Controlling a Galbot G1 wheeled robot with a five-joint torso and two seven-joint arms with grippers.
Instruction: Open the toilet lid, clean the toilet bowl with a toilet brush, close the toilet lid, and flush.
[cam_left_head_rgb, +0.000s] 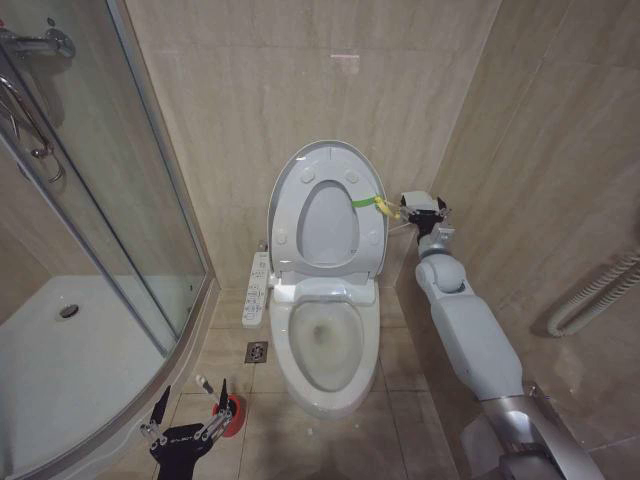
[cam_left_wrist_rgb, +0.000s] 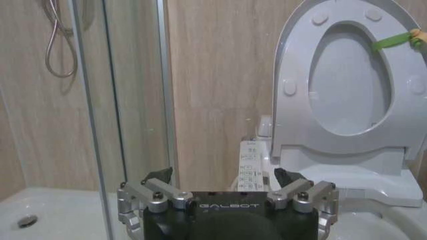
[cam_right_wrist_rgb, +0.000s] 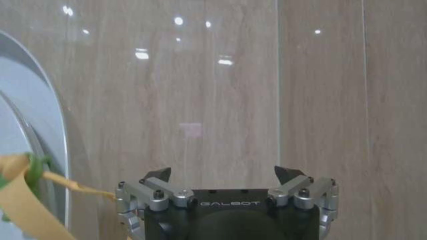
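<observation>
Tiled bathroom corner; toilet lid (cam_left_head_rgb: 335, 160) raised, toilet bowl (cam_left_head_rgb: 322, 385) uncleaned, toilet brush (cam_left_head_rgb: 212, 390) in its red holder (cam_left_head_rgb: 230, 415) on the floor. Left gripper (cam_left_head_rgb: 188, 412) beside the brush, jaws open; right gripper (cam_left_head_rgb: 421, 212) beside the seat's green-yellow tag (cam_left_head_rgb: 372, 203), jaws open; scrubbing, closing, flushing remain.

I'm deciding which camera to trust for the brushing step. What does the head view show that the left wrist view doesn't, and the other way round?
Head view alone: the whole toilet bowl, the red brush holder on the floor by the open left gripper, the floor drain, and the right gripper by the yellow strap.

Left wrist view alone: nothing of note.

Both: raised lid and seat, side control panel, glass shower wall, shower hose.
</observation>
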